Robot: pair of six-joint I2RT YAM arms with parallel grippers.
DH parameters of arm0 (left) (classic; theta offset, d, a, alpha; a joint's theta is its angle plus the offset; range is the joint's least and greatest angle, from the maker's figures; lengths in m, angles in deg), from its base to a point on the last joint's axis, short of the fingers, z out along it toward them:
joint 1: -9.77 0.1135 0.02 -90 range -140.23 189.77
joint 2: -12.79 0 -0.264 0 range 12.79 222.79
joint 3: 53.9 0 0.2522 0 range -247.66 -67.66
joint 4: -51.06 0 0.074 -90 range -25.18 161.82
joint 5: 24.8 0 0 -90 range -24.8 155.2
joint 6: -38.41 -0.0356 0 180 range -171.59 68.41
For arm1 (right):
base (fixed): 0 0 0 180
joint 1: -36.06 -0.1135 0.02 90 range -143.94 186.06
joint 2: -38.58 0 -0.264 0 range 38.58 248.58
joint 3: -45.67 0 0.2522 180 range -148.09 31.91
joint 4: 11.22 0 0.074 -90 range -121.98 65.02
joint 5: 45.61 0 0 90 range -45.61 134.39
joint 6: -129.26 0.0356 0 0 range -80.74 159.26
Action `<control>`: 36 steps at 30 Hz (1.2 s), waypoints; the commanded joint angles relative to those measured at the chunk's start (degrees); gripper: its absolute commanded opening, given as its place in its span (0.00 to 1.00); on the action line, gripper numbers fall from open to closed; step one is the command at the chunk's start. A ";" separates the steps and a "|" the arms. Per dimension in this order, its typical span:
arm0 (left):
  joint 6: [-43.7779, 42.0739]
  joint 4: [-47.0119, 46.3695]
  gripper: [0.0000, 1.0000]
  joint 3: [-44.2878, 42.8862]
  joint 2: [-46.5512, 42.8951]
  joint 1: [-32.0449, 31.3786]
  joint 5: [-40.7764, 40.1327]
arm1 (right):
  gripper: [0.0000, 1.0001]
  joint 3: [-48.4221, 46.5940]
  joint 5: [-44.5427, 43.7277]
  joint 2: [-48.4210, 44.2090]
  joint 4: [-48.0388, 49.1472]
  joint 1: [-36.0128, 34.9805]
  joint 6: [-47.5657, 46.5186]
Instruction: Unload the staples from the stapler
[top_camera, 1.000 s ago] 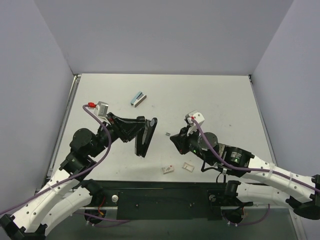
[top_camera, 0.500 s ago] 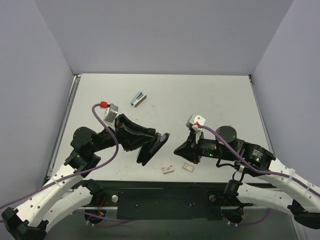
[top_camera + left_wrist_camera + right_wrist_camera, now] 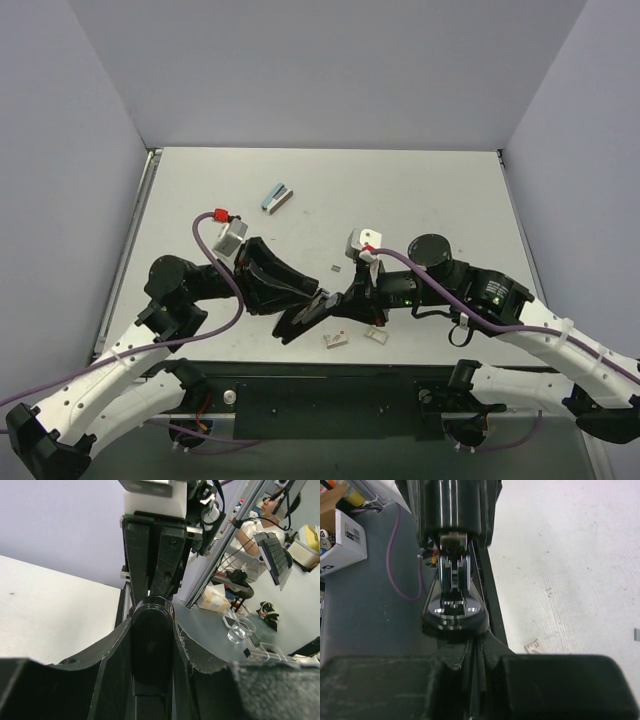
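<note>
From above, the black stapler is held in the left gripper; another lies on the far-left part of the table (image 3: 430,190). It is slim, light blue on top with a pale grey side, and well apart from both arms. The left gripper (image 3: 312,310) and right gripper (image 3: 338,304) meet tip to tip near the front edge, just beyond two small pale boxes. The left wrist view shows its fingers (image 3: 116,650) clamping the glossy black stapler. Clear tubs (image 3: 239,629) stand in the background, their contents unreadable. In the right wrist view, the fingers (image 3: 492,652) are pressed together.
</note>
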State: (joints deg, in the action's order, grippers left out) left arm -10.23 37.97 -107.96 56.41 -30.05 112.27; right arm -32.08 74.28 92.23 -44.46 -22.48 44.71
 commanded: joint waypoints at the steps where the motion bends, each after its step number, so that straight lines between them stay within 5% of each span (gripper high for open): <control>1: 0.56 -5.85 0.00 -1.01 0.50 -1.67 1.62 | 0.00 -4.74 4.38 3.12 2.70 0.18 -2.90; 26: -12.35 4.26 0.00 -2.60 7.36 -8.97 5.40 | 0.00 -19.95 13.97 17.01 4.19 1.77 -5.01; 36: -20.70 17.36 0.00 -7.25 3.50 -9.05 -8.47 | 0.00 -8.55 8.44 7.63 3.40 4.92 -5.01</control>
State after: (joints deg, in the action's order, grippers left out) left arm -26.25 47.15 -111.65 59.55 -36.73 110.30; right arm -45.52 86.08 103.64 -56.26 -19.03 40.34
